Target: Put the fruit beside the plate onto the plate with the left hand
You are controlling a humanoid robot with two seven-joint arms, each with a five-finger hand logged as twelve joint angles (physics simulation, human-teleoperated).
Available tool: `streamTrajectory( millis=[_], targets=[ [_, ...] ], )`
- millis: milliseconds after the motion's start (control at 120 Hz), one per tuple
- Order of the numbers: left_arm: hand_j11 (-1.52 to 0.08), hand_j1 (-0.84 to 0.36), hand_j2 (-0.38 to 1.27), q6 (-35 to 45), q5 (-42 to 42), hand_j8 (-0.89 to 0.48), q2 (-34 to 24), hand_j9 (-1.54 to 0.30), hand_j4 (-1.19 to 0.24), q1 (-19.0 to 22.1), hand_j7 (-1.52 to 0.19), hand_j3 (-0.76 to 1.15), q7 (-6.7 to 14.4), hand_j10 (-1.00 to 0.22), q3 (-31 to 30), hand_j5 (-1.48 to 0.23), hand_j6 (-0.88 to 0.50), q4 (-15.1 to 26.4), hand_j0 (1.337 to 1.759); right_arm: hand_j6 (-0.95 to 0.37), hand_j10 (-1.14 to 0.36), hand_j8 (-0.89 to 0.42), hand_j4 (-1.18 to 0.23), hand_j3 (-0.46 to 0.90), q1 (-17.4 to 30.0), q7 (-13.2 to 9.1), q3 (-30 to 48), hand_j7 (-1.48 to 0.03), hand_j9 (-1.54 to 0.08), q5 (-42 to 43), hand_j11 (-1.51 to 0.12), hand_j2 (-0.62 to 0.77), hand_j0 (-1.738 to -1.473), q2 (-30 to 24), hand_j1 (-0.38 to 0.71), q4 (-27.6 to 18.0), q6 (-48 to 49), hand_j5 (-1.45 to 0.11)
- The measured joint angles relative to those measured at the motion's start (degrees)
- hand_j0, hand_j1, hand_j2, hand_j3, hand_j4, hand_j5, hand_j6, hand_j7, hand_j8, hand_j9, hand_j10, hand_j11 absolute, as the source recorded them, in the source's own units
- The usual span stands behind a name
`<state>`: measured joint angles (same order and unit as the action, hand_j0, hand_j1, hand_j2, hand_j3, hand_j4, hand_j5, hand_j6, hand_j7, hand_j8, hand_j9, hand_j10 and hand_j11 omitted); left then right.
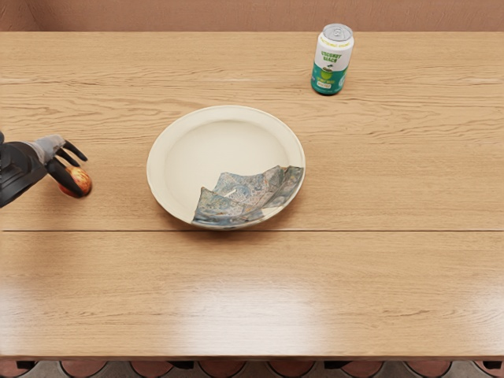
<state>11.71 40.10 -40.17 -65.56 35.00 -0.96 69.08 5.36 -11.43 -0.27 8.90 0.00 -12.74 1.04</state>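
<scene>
A small orange-red fruit (79, 183) lies on the wooden table to the left of a cream plate (177, 146), about a hand's width from its rim. The plate is shallow and round, with a blue-grey patterned patch on its lower right part. My left hand (66, 164) comes in from the left edge and sits on top of the fruit, its dark fingers (74, 150) curled around it and partly hiding it. I cannot tell whether the fruit is lifted off the table. The right arm is out of view.
A green and white drink can (331, 60) stands upright at the back, right of the plate. The table's far edge meets a brownish wall at the top.
</scene>
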Motion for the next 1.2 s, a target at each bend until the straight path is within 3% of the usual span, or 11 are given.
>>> streamTrajectory(
  millis=[225, 483, 650, 783, 1000, 1158, 1200],
  targets=[
    [-0.63, -0.23, 0.13, -0.02, -0.06, -0.49, 0.26, -0.63, -0.49, 0.18, -0.63, 0.00, 0.00, -0.49, -0.01, -0.63, -0.49, 0.00, 1.658, -0.02, -0.02, -0.02, -0.02, 0.00, 0.00, 0.00, 0.00, -0.03, -0.03, 0.00, -0.03, 0.00, -1.658, 0.00, -0.32, 0.00, 0.00, -0.03],
    [-0.81, -0.30, 0.33, -0.29, -0.83, -0.45, -0.10, -0.81, -0.61, 0.18, -0.81, 0.00, 0.01, -0.61, 0.32, -0.82, -0.48, -0.06, 1.656, -0.02, -0.02, -0.02, -0.02, 0.00, 0.00, 0.00, 0.00, -0.03, -0.03, 0.01, -0.03, 0.00, -1.658, 0.00, -0.32, 0.00, 0.00, -0.03],
    [-0.85, -0.32, 0.43, -0.64, -2.65, -0.43, -1.07, -0.85, -0.64, 0.00, -0.85, 0.00, 0.00, -0.61, 2.34, -0.87, -0.46, -0.07, 1.657, -0.02, -0.02, -0.02, -0.02, 0.00, 0.00, 0.00, 0.01, -0.03, -0.03, 0.02, -0.03, 0.00, -1.658, 0.00, -0.32, 0.00, 0.00, -0.03],
    [-0.86, -0.33, 0.42, -1.61, -5.45, -0.43, -3.69, -0.86, -0.64, -0.08, -0.86, 0.00, -0.01, -0.61, 7.60, -0.88, -0.46, -0.13, 1.657, -0.02, -0.02, -0.02, -0.02, 0.00, 0.00, 0.00, 0.01, -0.03, -0.03, 0.02, -0.03, 0.00, -1.658, 0.00, -0.32, 0.00, 0.00, -0.03],
    [-0.86, -0.33, 0.41, -16.86, -14.52, -0.41, -4.66, -0.86, -0.64, -0.96, -0.86, 0.00, 0.00, -0.59, 20.94, -0.89, -0.44, -0.24, 1.657, -0.02, -0.02, -0.02, -0.02, 0.00, 0.00, 0.00, 0.00, -0.03, -0.03, 0.01, -0.03, 0.00, -1.658, 0.00, -0.32, 0.00, 0.00, -0.03],
    [-0.86, -0.32, 0.37, -22.78, -18.26, -0.41, 3.00, -0.86, -0.64, -1.09, -0.87, 0.00, 0.01, -0.59, 25.20, -0.89, -0.47, -0.25, 1.657, -0.02, -0.02, -0.02, -0.02, 0.00, 0.00, 0.00, 0.00, -0.03, -0.03, 0.01, -0.03, 0.00, -1.658, 0.00, -0.32, 0.00, 0.00, -0.03],
    [-0.87, -0.34, 0.44, -23.30, -18.74, -0.41, 4.82, -0.87, -0.64, -1.14, -0.87, 0.00, 0.00, -0.60, 25.75, -0.90, -0.46, -0.24, 1.658, -0.02, -0.02, -0.02, -0.02, 0.00, 0.00, 0.00, 0.00, -0.03, -0.03, 0.01, -0.03, 0.00, -1.658, 0.00, -0.32, 0.00, 0.00, -0.03]
  ],
)
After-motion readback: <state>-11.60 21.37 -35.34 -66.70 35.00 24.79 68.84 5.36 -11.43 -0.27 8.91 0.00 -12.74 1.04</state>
